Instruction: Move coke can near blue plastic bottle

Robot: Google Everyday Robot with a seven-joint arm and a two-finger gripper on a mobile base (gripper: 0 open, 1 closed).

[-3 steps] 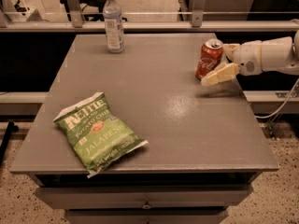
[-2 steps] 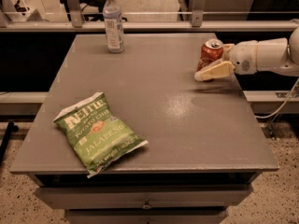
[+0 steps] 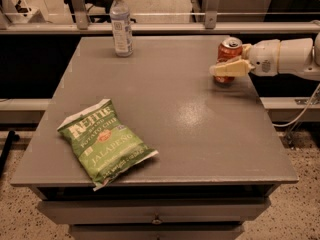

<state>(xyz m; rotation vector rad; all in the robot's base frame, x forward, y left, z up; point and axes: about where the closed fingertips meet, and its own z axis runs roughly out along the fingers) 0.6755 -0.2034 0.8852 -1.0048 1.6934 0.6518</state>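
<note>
The coke can [image 3: 230, 49], red with a silver top, stands upright near the table's far right edge. My gripper [image 3: 224, 65] reaches in from the right and is closing on the can. One cream finger [image 3: 229, 68] crosses the can's front and the other is hidden behind it. The blue plastic bottle [image 3: 121, 26], clear with a white cap and pale label, stands upright at the far left of the table, well away from the can.
A green bag of jalapeño chips [image 3: 106, 143] lies on the front left of the grey table [image 3: 180, 119]. A metal rail [image 3: 165, 28] runs behind the table's far edge. The white arm [image 3: 290, 58] overhangs the right edge.
The can has gone from tilted to upright in the gripper and has shifted slightly up and to the right. The bottle and chip bag have not moved.
</note>
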